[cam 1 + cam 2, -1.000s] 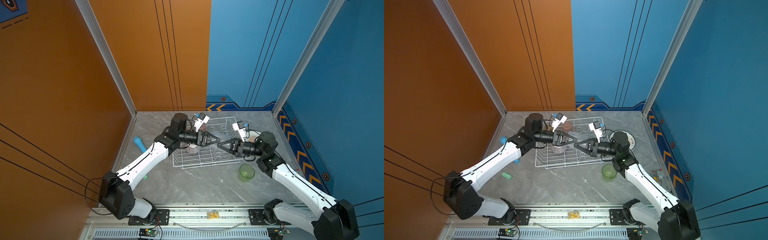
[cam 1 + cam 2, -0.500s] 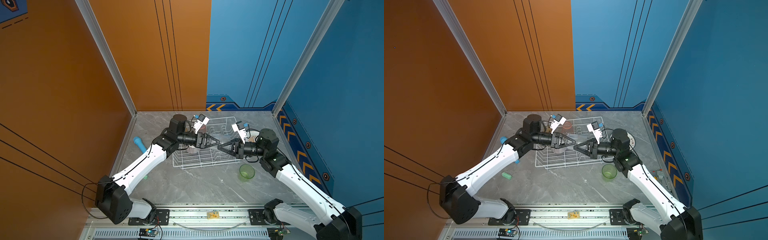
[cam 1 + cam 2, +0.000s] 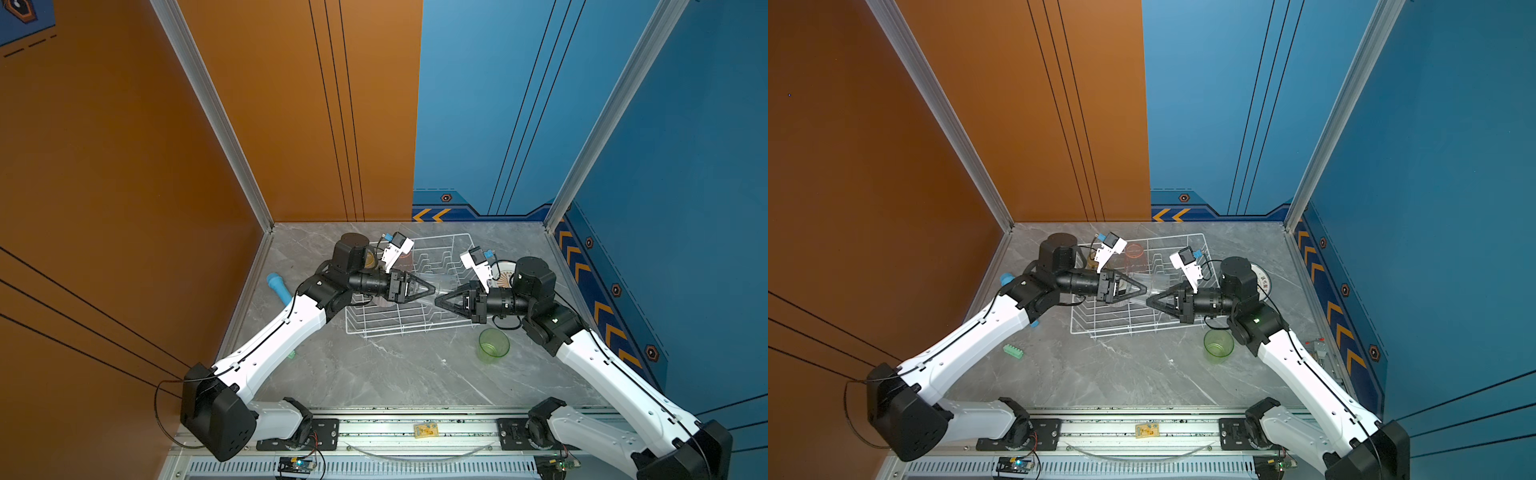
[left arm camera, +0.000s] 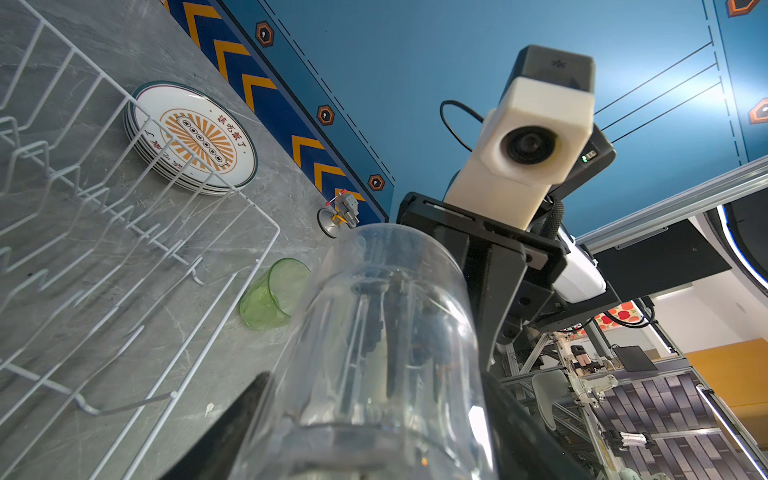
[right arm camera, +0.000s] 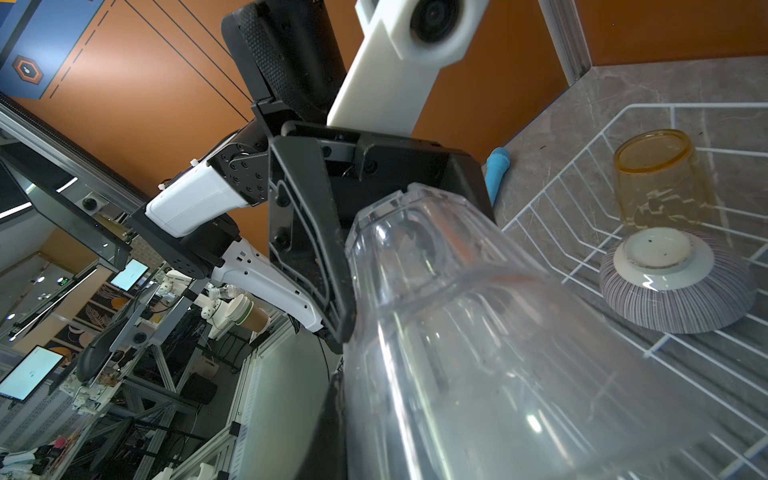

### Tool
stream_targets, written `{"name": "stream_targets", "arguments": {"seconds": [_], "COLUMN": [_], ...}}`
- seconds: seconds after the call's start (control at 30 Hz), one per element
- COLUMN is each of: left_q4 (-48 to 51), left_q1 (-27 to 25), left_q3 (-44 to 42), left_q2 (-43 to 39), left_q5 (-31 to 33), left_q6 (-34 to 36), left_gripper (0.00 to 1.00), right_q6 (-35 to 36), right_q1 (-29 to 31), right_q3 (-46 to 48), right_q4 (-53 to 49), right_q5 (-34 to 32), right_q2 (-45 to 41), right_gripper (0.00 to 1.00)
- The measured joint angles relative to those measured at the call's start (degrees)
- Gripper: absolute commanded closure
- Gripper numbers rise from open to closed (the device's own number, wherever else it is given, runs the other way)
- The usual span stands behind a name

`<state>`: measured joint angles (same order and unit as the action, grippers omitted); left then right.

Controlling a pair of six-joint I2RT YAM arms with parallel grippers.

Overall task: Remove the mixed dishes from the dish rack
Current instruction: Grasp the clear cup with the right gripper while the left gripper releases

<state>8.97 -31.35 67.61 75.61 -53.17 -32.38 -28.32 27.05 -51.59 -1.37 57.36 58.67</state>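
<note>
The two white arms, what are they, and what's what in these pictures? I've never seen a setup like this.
They are two robot arms at a grey table. Two pictures look down from overhead; two come from cameras on the wrists. Both arms grip a clear tumbler over the dish rack: the left fingers flank its base, the right fingers pinch its rim. A yellow tumbler, pink tumbler and striped bowl sit in the rack; a green tumbler and stacked plates stand outside.

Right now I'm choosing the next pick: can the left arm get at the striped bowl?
Probably not yet: the left end effector is closed around the clear tumbler. The striped bowl itself lies uncovered in the dish rack, close by.
</note>
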Motion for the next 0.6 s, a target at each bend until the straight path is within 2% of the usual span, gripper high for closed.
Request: {"name": "stream_targets", "arguments": {"seconds": [0.37,0.6], "left_q4": [-0.74,-2.10], "left_q1": [0.17,2.51], "left_q3": [-0.35,-1.57], "left_q2": [-0.31,-0.52], "left_q5": [0.57,5.79], "left_q6": [-0.04,-0.28], "left_gripper": [0.21,0.18], "right_q6": [-0.24,-1.70], "right_q1": [0.68,1.42], "right_q3": [-0.46,-0.57], "right_q4": [-1.20,-4.20], "right_q5": [-1.57,-2.34], "right_q2": [-0.74,-0.94], "right_gripper": [1.00,1.00]}}
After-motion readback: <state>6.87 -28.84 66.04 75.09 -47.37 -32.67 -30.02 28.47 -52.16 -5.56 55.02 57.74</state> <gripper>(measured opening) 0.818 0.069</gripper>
